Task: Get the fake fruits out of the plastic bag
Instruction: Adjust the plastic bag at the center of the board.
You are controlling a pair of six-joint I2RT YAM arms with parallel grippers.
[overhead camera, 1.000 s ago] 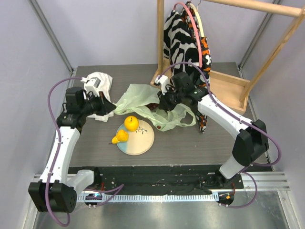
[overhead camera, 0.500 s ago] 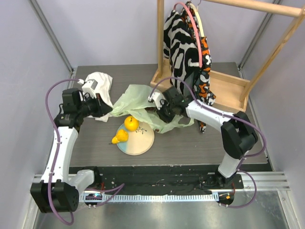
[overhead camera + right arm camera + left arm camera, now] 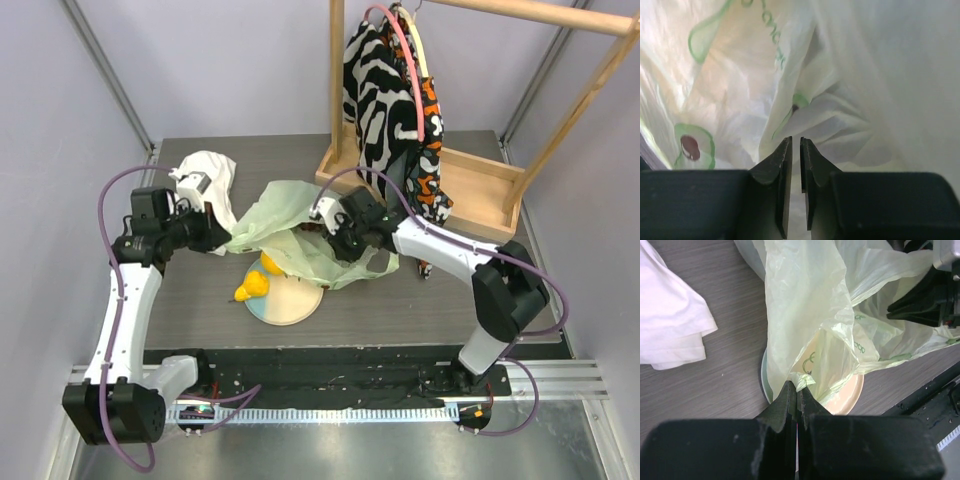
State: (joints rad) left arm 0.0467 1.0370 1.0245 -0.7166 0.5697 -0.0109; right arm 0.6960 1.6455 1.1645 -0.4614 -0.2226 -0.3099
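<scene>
As seen from above, the scene holds one plastic bag (image 3: 285,215), two visible fake fruits, one plate (image 3: 297,302), one white cloth (image 3: 212,168) and two arms on a dark wood-grain table (image 3: 420,305). The fruits in view are one yellow pear (image 3: 253,287), lying on the plate's left edge, and one yellow-orange round fruit (image 3: 268,264), at the plate's far edge and partly covered by the bag. Any other fruits cannot be made out through the film.

The bag is thin, translucent and pale green, crumpled into loose folds and printed with green lettering and halved-avocado motifs. It lies at the middle of the table, between the two grippers, and its near side drapes over the far half of the plate.

The left arm reaches in from the left edge, its forearm angled toward the centre. The left gripper (image 3: 796,388) is clenched on a pinched fold of the bag's left edge, lifted above the plate rim, just beside the white cloth.

The right arm bends inward from the right, its wrist low over the bag's middle. The right gripper (image 3: 795,143) points into the folds, its jaws nearly together with a thin slit between them; whether film is caught there cannot be told.

A wooden rack (image 3: 480,190) carrying two patterned garments, one black-and-white and one orange-and-black, stands at the far right.
</scene>
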